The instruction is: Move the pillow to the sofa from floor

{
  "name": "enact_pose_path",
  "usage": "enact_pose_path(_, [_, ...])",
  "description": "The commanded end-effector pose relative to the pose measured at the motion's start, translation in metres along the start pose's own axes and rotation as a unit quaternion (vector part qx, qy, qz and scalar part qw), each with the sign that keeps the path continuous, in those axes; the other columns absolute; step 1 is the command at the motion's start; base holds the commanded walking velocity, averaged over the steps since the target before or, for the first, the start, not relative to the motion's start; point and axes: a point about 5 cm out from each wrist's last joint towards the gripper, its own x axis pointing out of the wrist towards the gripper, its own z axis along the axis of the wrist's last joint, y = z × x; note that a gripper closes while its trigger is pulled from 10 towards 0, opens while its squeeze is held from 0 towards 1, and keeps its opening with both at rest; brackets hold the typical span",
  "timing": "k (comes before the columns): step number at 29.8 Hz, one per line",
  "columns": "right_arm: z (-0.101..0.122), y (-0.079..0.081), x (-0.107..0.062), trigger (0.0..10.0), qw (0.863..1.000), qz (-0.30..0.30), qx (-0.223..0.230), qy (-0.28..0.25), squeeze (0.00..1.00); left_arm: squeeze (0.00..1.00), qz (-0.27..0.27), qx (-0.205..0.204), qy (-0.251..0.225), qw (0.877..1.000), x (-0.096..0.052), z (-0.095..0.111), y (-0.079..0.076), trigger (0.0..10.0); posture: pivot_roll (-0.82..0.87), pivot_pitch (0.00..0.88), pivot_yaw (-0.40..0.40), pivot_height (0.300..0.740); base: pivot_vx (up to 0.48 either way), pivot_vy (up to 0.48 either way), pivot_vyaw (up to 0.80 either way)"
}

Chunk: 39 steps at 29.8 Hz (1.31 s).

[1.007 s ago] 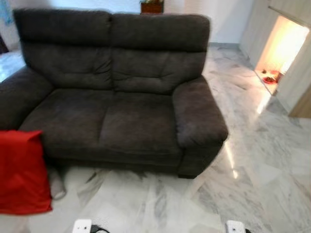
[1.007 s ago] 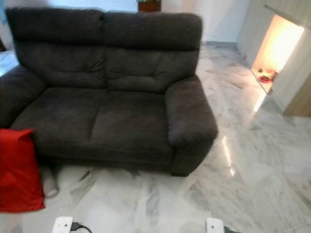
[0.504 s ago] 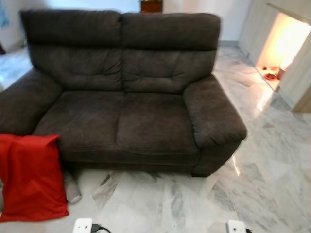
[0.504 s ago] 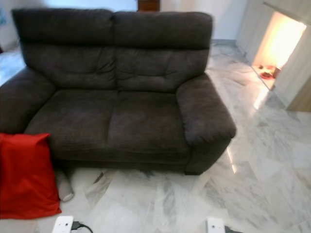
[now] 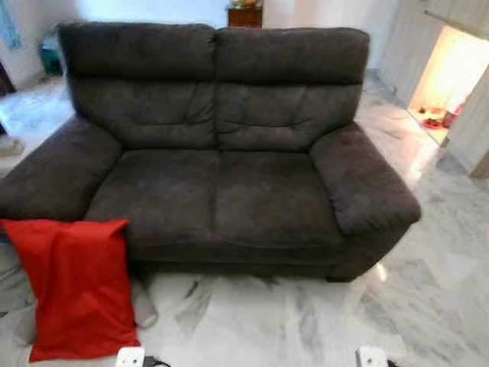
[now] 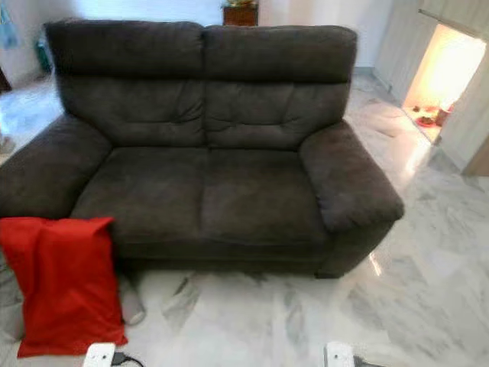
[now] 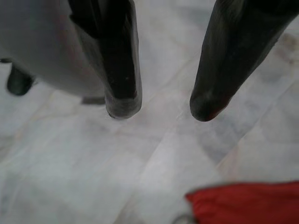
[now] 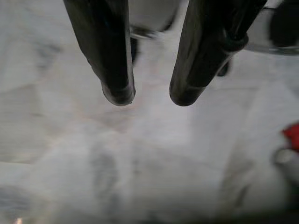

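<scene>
- pillow [image 5: 76, 287]: red, rectangular, upright on the floor, leaning against front of sofa's left armrest. top edge abt level w/ seat front, bottom corner on the tiles. one red corner also seen in left wrist view [image 7: 247, 203].
- sofa [image 5: 221, 153]: dark grey-brown fabric, 2-seater, 2 back cushions, 2 seat cushions, padded armrests both sides. nothing on the seats. pillow is at its left front corner, touching or just beside the armrest; cannot tell which.
- grey roll [image 5: 143, 304]: pale cylindrical item on floor, partly hidden behind pillow's right edge, at sofa's front base. what it is: cannot tell.
- floor [image 5: 306, 329]: white/grey marble tiles, glossy, bright reflection streak near sofa's right front corner.
- left gripper [image 7: 161, 107]: pointing down at bare marble, fingers parted w/ clear gap, holding nothing. pillow corner near it, not touching.
- right gripper [image 8: 149, 98]: also pointing down at marble, fingers apart w/ narrower gap, holding nothing. well away from sofa.
- lit niche [image 5: 451, 84]: warm orange glow in wall recess, right of sofa and further back; small red items at its base, too small to id.
- wood cabinet [image 5: 244, 15]: brown top edge behind sofa's backrest, centre.
- white wall behind sofa; blue-green item [image 5: 50, 57] past sofa's left back corner, blurred.
</scene>
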Motion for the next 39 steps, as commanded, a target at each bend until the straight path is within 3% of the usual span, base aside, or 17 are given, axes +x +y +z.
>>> enact_pose_path(1, [-0.0005,-0.0074,-0.0016,10.0,1.000,-0.009,-0.003,0.000,0.00,0.00,-0.003,-0.004,0.004,1.000,-0.0001,-0.0020,-0.0035,10.0,0.08,0.016,-0.014,0.740,0.000,0.442,0.00])
enact_pose_path(28, [-0.0013,-0.0073,-0.0017,10.0,1.000,-0.009,-0.005,0.002,0.00,0.00,-0.001,-0.005,0.005,1.000,-0.0005,-0.0034,-0.0019,10.0,0.08,0.021,-0.012,0.740,0.000,0.442,0.00])
enact_pose_path(39, [-0.0010,-0.0067,-0.0015,10.0,1.000,-0.008,-0.005,0.002,0.00,0.00,0.003,-0.003,-0.009,1.000,0.0000,0.0016,0.0000,10.0,0.08,0.047,-0.011,0.740,0.000,0.051,0.00])
